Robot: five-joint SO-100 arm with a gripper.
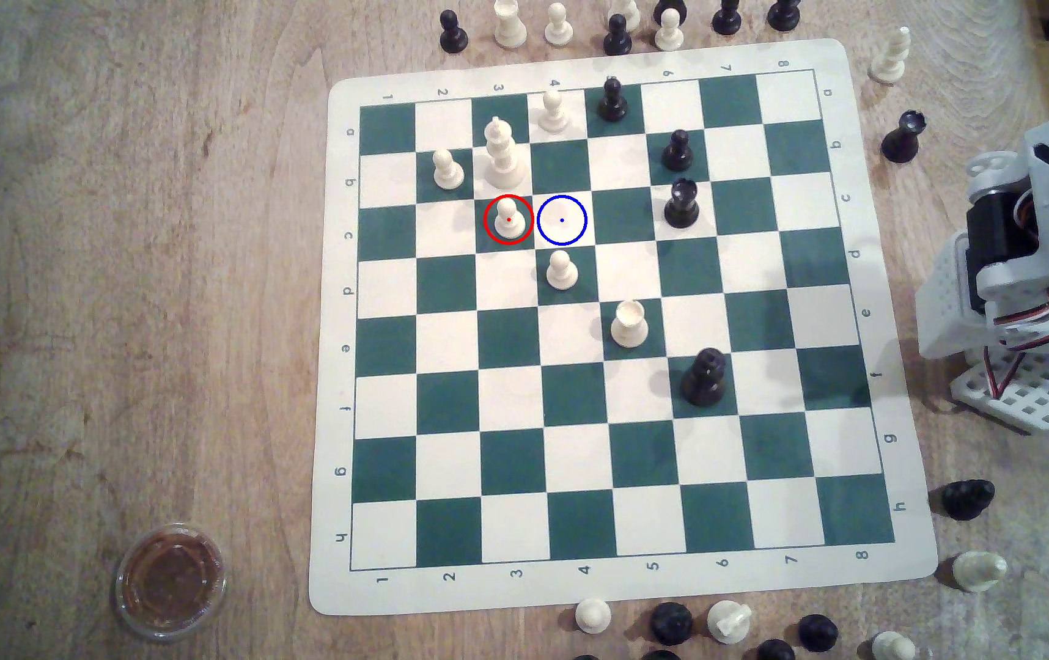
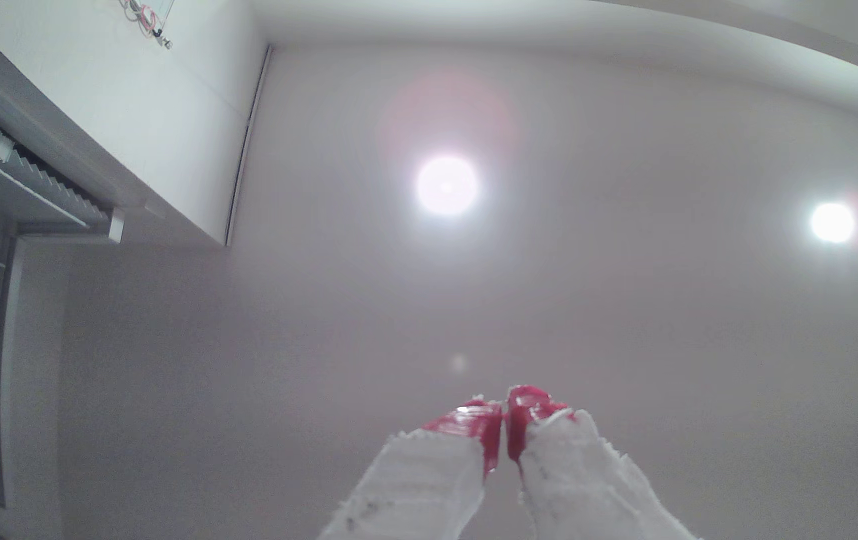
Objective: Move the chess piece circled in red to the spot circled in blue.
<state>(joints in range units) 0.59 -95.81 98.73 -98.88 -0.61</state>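
With the tool [image 2: 505, 415] pinched empty and pointing at the ceiling, it should open, then swing over the board and turn down to the chess piece [image 1: 508, 220], mid-board toward the bench's far edge, avoiding the tall cream piece [image 1: 500, 154] behind it, beside the spot [image 1: 562, 220].

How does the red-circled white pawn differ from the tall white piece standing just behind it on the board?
Height: the pawn is short; the tall piece rises well above it.
Top: the pawn ends in a plain ball head; the tall piece has a stacked crown.
Square: the pawn stands on a green square inside a red circle; the tall piece stands on an unmarked white square.
Both are cream-white and upright.
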